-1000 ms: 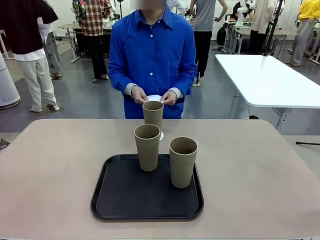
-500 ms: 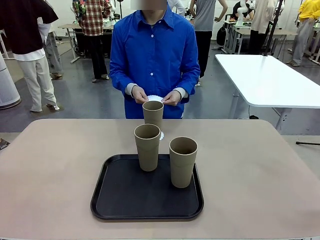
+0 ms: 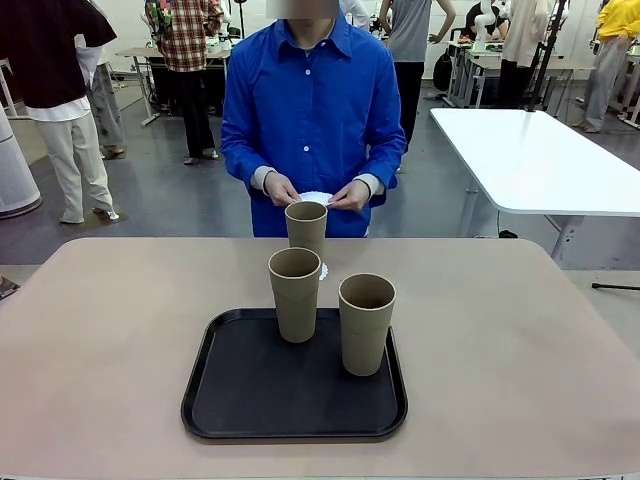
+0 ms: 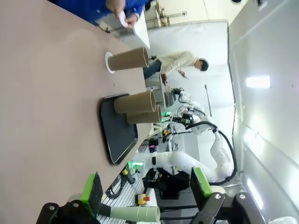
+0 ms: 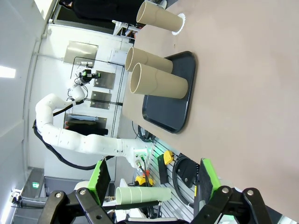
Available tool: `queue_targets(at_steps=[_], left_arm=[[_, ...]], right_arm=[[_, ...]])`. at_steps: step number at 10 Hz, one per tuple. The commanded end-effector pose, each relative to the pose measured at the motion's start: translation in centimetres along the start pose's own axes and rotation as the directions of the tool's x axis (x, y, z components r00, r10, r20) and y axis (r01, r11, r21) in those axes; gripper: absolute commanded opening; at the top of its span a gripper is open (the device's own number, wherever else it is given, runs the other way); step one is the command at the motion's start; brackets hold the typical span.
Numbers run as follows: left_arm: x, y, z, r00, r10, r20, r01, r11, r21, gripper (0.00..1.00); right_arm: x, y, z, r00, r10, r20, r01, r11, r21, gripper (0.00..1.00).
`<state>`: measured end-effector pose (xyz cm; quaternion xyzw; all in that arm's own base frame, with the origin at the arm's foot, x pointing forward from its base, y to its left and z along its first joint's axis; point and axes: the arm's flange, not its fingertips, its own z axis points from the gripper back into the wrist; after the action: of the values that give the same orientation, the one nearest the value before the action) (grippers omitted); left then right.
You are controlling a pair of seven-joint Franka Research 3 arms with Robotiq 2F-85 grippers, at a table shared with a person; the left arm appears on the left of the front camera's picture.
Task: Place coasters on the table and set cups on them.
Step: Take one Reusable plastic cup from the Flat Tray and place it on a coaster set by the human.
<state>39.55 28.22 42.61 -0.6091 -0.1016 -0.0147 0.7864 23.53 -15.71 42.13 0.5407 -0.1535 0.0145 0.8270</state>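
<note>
Looking across the counter (image 3: 120, 340), you find one cup (image 3: 306, 228) upright on a coaster (image 3: 322, 271) at the frame's centre, just beyond the black tray (image 3: 230, 400). Only a scalloped white sliver of the disc peeks out at its base. A second cup (image 3: 294, 293) and a third cup (image 3: 366, 322) stand close together on the tray, probably waiting for discs of their own. The person's hands (image 3: 281, 189) hold the spare coasters (image 3: 315, 197) above the far edge, likely peeling off the next one. All three cups are matte khaki, tapered, wider at the rim, and empty. Your left pincer (image 4: 146, 186) and right pincer (image 5: 154, 179) are both spread wide, gripping nothing, well apart from the cups.
</note>
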Motion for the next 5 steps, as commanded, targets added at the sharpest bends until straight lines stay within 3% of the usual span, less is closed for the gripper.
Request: queue_targets(at_steps=[1, 5], left_arm=[[-0.04, 1.15, 0.45, 0.999, 0.033, 0.021, -0.033, 0.999, -0.014, 1.0], [-0.04, 1.15, 0.45, 0.999, 0.033, 0.021, -0.033, 0.999, -0.014, 1.0]], right_arm=[[0.16, 0.03, 0.01, 1.0, 0.014, 0.009, -0.015, 1.0, 0.017, 1.0], [0.16, 0.03, 0.01, 1.0, 0.014, 0.009, -0.015, 1.0, 0.017, 1.0]])
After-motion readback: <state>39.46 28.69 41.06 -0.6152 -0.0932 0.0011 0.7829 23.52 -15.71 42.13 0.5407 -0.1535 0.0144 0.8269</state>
